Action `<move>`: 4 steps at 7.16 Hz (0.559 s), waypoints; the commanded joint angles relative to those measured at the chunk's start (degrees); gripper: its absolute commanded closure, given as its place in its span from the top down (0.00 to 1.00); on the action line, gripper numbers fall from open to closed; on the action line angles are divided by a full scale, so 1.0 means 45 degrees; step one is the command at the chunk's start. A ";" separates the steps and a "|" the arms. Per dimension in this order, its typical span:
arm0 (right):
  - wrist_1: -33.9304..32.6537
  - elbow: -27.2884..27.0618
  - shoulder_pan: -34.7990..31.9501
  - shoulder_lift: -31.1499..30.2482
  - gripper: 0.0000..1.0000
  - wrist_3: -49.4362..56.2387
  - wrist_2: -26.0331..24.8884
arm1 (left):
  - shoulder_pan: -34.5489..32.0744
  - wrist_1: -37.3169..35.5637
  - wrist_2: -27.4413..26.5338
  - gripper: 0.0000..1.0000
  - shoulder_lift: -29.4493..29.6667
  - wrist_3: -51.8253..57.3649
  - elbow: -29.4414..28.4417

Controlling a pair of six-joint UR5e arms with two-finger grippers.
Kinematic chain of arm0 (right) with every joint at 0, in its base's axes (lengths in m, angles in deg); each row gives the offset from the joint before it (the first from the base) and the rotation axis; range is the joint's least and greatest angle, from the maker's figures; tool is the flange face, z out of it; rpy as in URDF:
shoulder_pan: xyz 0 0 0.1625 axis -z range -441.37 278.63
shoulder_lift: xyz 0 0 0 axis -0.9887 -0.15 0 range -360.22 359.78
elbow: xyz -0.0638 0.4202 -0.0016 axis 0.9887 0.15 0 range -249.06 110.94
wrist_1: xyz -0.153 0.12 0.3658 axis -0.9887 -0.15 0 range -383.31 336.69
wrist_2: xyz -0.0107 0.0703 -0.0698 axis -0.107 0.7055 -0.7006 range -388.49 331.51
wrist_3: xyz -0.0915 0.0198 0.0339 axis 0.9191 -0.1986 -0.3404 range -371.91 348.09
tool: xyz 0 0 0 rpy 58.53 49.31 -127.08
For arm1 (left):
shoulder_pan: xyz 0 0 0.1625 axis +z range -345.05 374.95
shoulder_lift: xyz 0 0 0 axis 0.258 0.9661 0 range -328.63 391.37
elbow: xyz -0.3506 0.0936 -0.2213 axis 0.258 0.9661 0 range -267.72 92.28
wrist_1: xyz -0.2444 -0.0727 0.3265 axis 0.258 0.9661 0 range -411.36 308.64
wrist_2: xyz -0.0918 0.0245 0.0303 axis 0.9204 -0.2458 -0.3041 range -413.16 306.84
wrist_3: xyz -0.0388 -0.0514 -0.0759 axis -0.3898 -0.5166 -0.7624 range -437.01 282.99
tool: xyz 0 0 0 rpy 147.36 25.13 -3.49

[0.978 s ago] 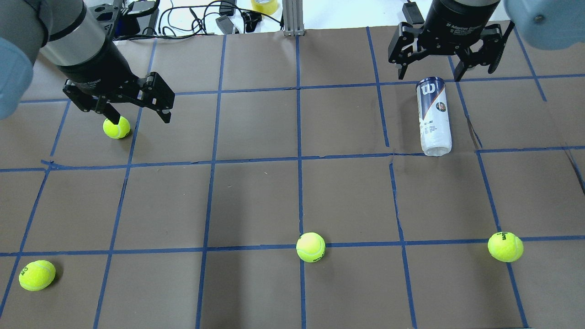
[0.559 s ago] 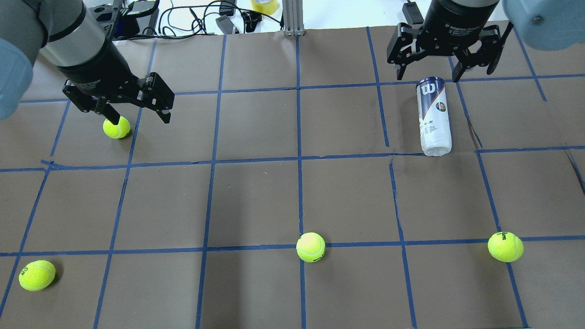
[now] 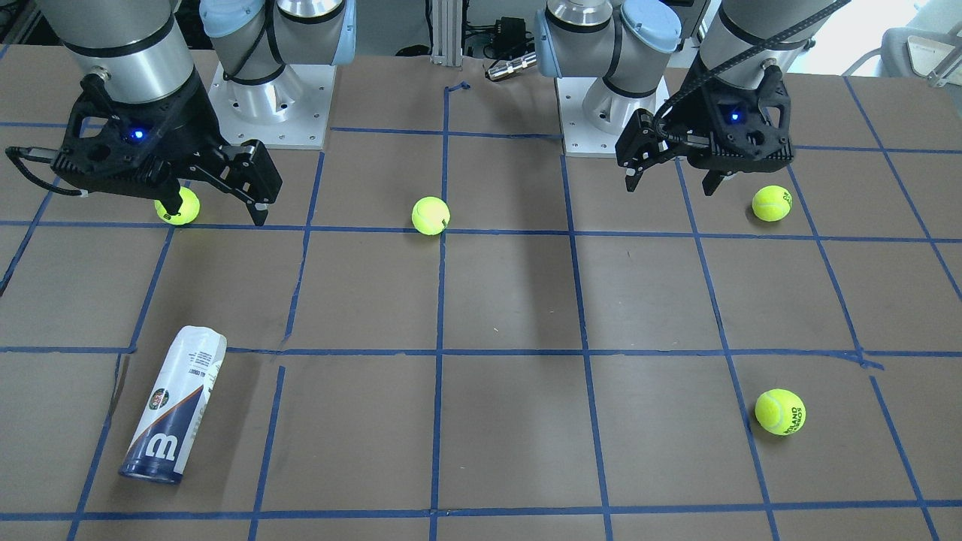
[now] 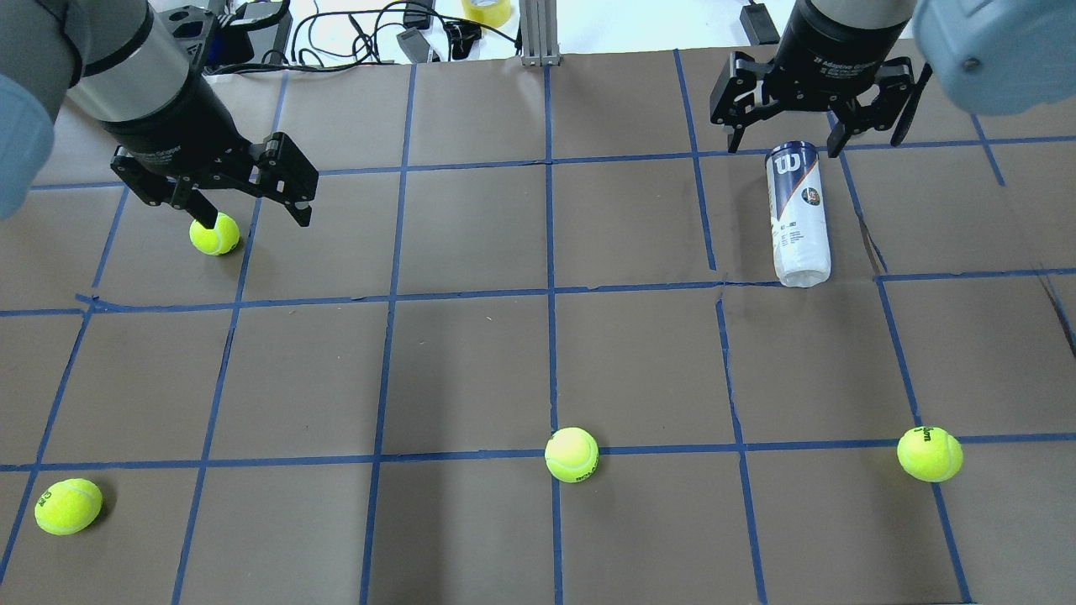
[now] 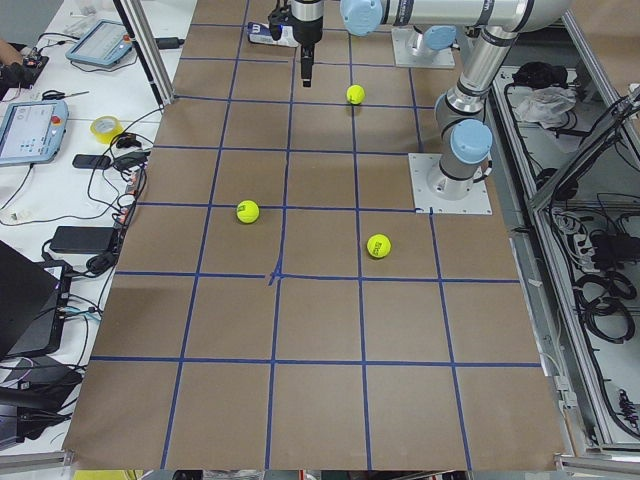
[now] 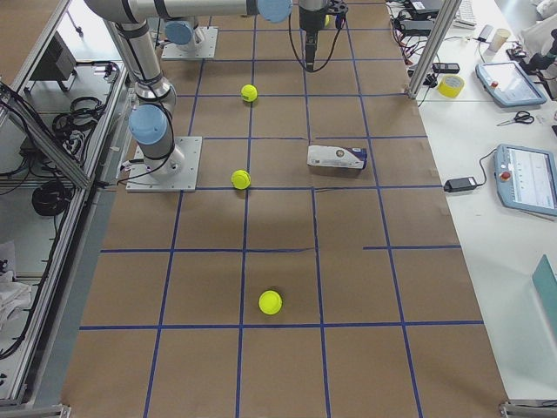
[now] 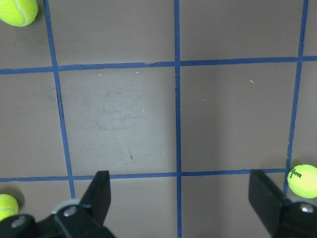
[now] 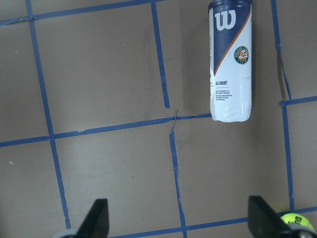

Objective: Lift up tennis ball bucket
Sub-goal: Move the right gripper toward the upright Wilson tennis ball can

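The tennis ball bucket (image 4: 797,214) lies on its side on the brown table, navy "W" end toward the far edge; it also shows in the front view (image 3: 174,415) and the right wrist view (image 8: 231,59). My right gripper (image 4: 807,139) is open and empty, high above the table near the can's navy end, not touching it; in the front view it (image 3: 216,210) hangs well above the table. My left gripper (image 4: 255,220) is open and empty over the table's left side, next to a tennis ball (image 4: 214,234).
Three more tennis balls lie at the near left (image 4: 66,506), near middle (image 4: 572,455) and near right (image 4: 929,454). Cables, a tape roll (image 4: 486,10) and a metal post (image 4: 538,34) stand at the far edge. The arm bases (image 3: 270,98) are bolted to the robot's side.
My right gripper has barely moved, staying open above the can's navy end. The left gripper, the can and the balls have barely moved.
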 commanded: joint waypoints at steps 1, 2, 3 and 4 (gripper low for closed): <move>-0.0216 0.0059 0.0584 0.0555 1.00 0.0129 0.0033 | 0.0000 -0.0011 0.0010 1.00 -0.0020 -0.0034 0.0055; -0.0836 0.0138 0.0916 0.0695 1.00 0.0401 -0.0161 | 0.0000 0.0009 0.0010 1.00 -0.0001 -0.0034 0.0055; -0.1113 0.0042 0.1365 0.1257 1.00 0.1448 -0.0124 | 0.0000 -0.0011 -0.0009 1.00 -0.0020 -0.0034 0.0055; -0.1115 -0.0017 0.2200 0.1669 1.00 0.2232 0.0012 | 0.0000 -0.0030 -0.0028 1.00 -0.0020 -0.0034 0.0055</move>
